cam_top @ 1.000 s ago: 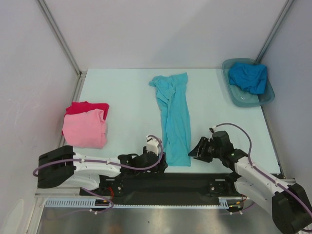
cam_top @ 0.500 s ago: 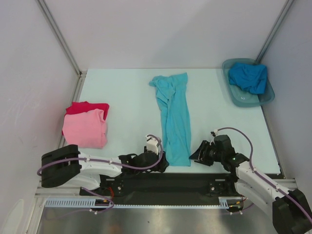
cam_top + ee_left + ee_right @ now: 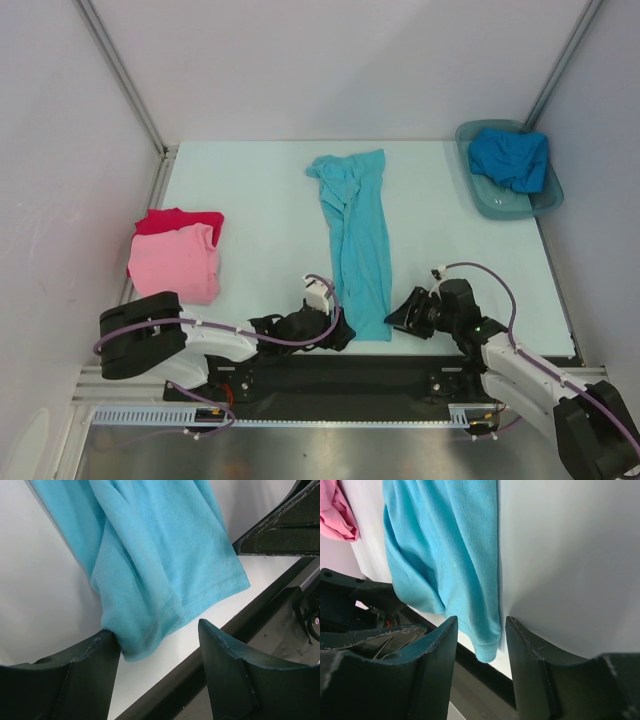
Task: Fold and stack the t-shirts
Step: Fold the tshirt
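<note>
Top external view: shows the turquoise t-shirt (image 3: 358,240) as a long narrow strip down the middle of the table (image 3: 250,190), collar end toward the far edge, hem at the near edge. Against a second ago, finds the left gripper (image 3: 338,334) shifted rightward up to the hem's near-left corner and the right gripper (image 3: 398,318) still beside the near-right corner, with the strip itself unmoved. Left wrist view: shows jaws wide, straddling the folded hem corner, with cloth touching one finger (image 3: 75,680) but not pinched. Right wrist view: shows jaws at a middling gap around the other hem corner, space on both sides, nothing gripped yet. Reads, as a judgement, as both corners bracketed and ready for a pinch, then a lift of the hem toward the collar for the crosswise fold. Leaves the pink t-shirt (image 3: 175,268) folded atop the red t-shirt (image 3: 185,218) near the left edge, and the deeper blue t-shirt (image 3: 510,158) crumpled in the grey tub (image 3: 478,198) at the far-right corner, not yet begun.
</note>
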